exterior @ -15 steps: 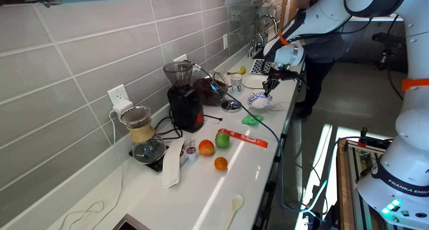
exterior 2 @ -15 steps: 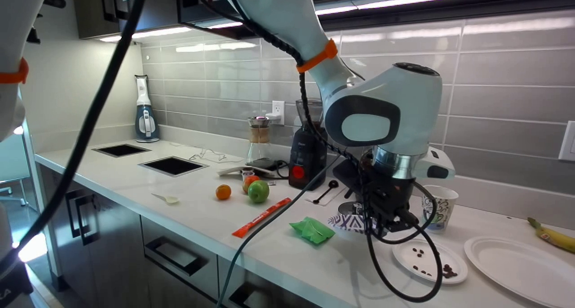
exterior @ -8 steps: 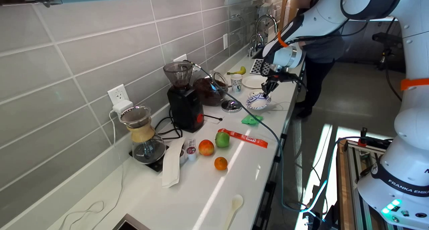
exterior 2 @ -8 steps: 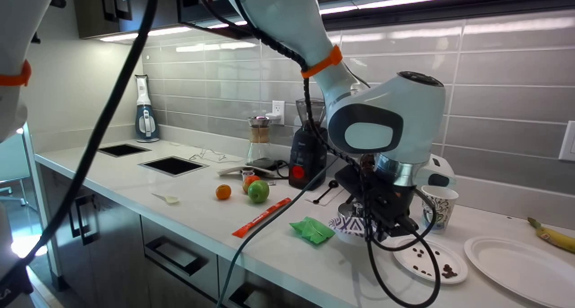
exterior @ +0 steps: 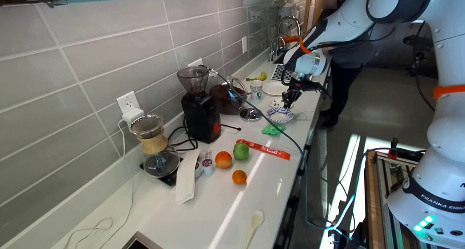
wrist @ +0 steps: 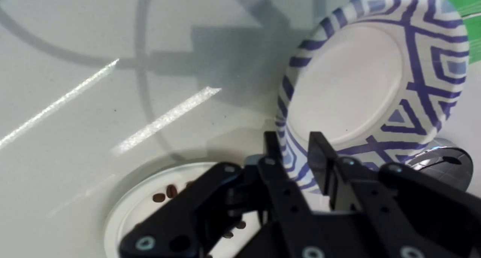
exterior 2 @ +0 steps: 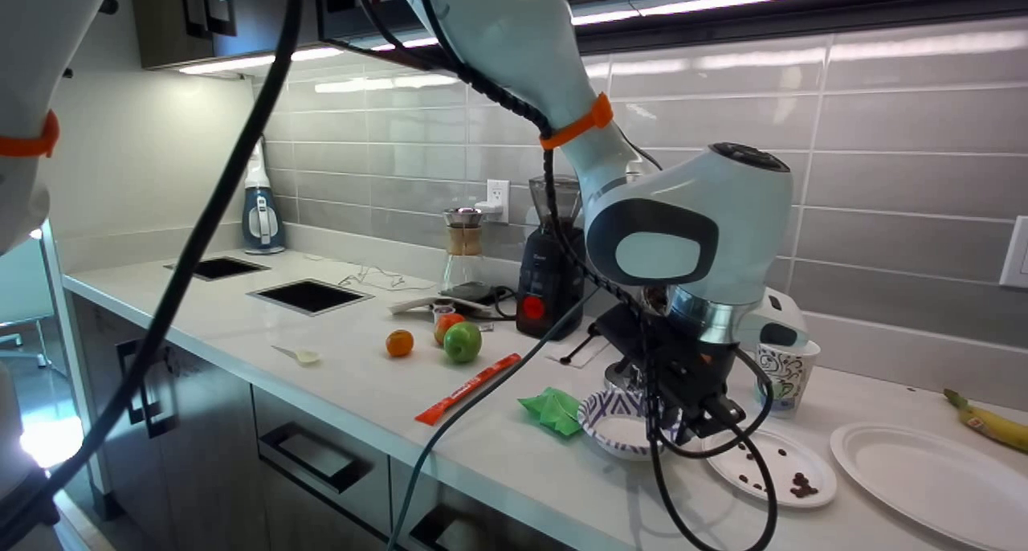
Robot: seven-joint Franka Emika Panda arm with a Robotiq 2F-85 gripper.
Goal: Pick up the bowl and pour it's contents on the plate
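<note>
White counter (exterior 2: 337, 350): everything I need sits on it. My arm (exterior 2: 514, 41) reaches over, wrist low. Large plate (exterior 2: 932, 479): off past the small one, not my target, I'd say. Small plate (wrist: 129, 209): near the work, likely the target.

Bowl (wrist: 360, 85): looks set on the counter, roughly upright, between the small plate and the green packet (exterior 2: 552, 412). Gripper (wrist: 294, 139): fingers parted, seeming to straddle the bowl's rim in the wrist view; I see no pinch, can't tell whether a pad brushes it.

Step, as I read it: releasing the bowl. Do it well: spread a touch more, rise straight up along the rim, nothing sideways until the tips clear. Bowl looks like paper, probably light; a snagged pad would skid or tip it into the packet or the shiny lid (exterior: 250, 114) nearby. Then swing out high, not across the small plate.

Coffee beans (wrist: 171, 191) lie on the small plate, so pouring looks done. Dark speck (wrist: 346, 130) in the bowl, too small to name; I'd skip it.
</note>
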